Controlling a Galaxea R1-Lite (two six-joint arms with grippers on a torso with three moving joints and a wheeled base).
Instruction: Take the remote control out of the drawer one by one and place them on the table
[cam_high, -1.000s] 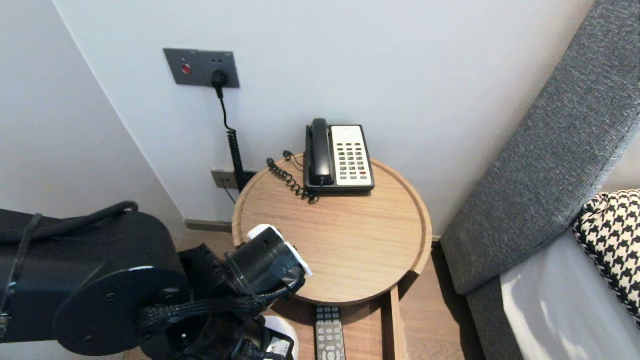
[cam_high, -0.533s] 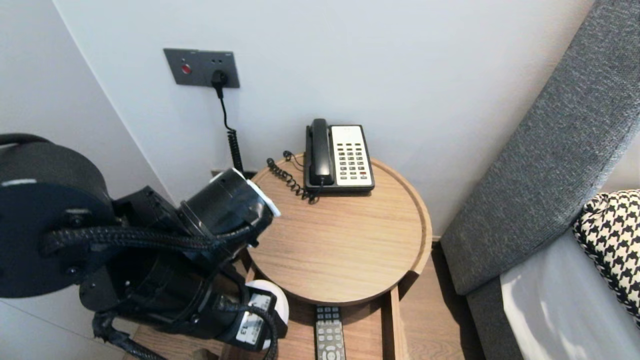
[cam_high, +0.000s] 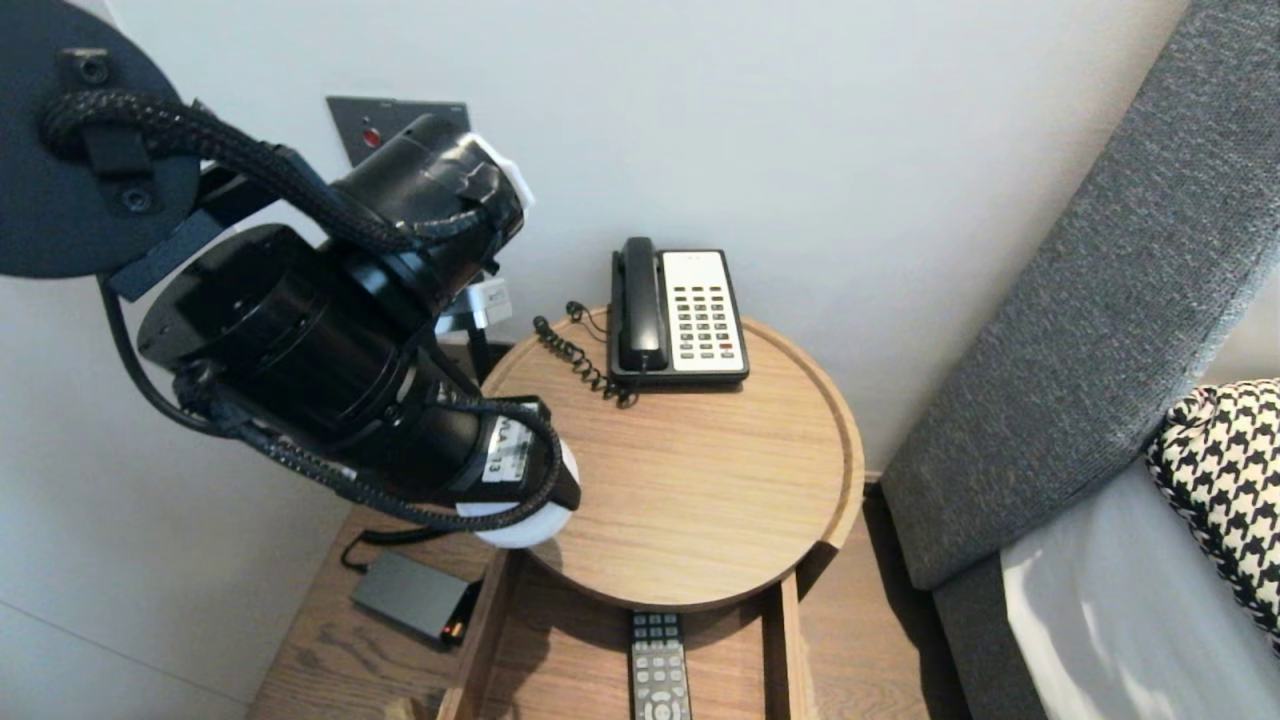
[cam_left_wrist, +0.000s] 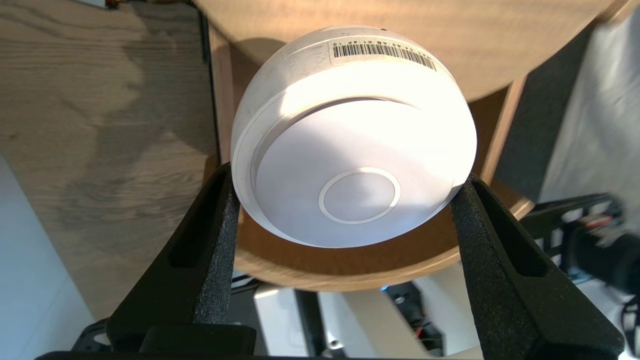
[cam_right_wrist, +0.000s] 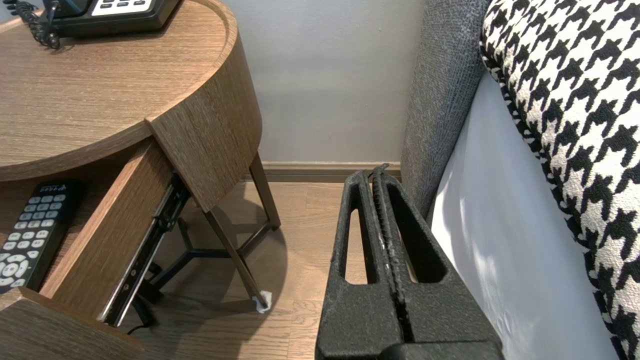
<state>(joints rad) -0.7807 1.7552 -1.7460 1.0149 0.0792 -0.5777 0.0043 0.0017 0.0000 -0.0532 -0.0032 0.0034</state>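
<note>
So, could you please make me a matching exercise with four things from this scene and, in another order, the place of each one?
Things:
1. white round device
2. telephone
3. remote control
4. right gripper

Places:
A. in the open drawer
B. between the jaws of the left gripper
C. low beside the bed, jaws shut
D. on the round table

Pairs: 1-B, 2-D, 3-A, 4-C

Plain white wall (cam_high: 850, 150) with a dark grey socket panel (cam_high: 360, 118) and wood skirting (cam_right_wrist: 320, 171) at its foot. Wood plank floor (cam_high: 850, 640). Round wooden side table (cam_high: 700, 480), its drawer (cam_high: 790, 650) open. Grey upholstered headboard (cam_high: 1100, 330) on the right, next to a houndstooth cushion (cam_high: 1225, 480). Soft daylight.
</note>
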